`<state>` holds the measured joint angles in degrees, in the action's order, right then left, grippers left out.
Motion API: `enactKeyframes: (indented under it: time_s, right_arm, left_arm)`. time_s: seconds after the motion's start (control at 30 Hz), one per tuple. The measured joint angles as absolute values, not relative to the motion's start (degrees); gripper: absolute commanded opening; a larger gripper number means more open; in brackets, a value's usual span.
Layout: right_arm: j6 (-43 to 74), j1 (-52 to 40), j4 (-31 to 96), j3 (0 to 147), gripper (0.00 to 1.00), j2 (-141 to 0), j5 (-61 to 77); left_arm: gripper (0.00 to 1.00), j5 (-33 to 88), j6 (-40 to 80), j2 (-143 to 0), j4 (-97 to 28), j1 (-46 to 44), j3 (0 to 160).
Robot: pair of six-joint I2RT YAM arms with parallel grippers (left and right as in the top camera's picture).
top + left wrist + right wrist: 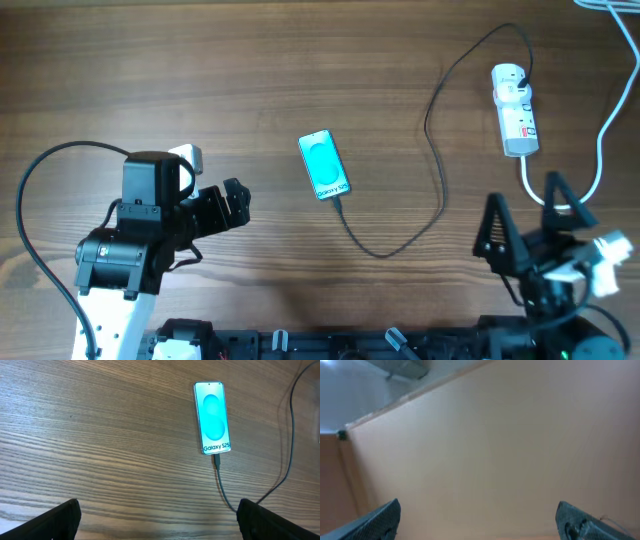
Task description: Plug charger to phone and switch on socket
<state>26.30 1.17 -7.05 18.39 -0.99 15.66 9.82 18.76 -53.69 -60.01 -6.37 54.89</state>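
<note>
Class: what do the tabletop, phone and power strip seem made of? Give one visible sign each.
Tabletop: wood or wood-look laminate, matte; streaked grain.
Phone: smooth front, glass or plastic; silver, metal-looking edges.
Power strip: probably white moulded plastic; smooth casing.

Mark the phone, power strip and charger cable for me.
phone (325,165): overhead view, middle of screen.
power strip (516,112): overhead view, centre of white body.
charger cable (220,482): left wrist view, stretch just below phone.
</note>
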Motion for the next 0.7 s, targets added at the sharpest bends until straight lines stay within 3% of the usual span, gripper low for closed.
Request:
enactKeyframes:
  time_s: [0.33,0.4,0.57,0.7]
  right_arm:
    - [30.2,1.2,-22.1,1.1,1.0,-0.8,14.5]
    - [30.2,1.2,-20.2,0.4,1.0,-0.8,14.2]
    - [30.1,1.2,-1.5,0.4,1.0,-0.5,10.4]
    - [22.6,1.2,-0.2,0.3,1.0,-0.6,8.7]
  left_arm:
    - [1.0,9.8,18.8,-53.7,-60.1,-6.4,54.9]
    - [1.0,9.8,18.8,-53.7,-60.0,-6.4,54.9]
    - [1.0,9.8,18.8,-53.7,-60.1,-6.4,54.9]
    - [1.0,9.8,18.8,-53.7,-60.0,-6.4,54.9]
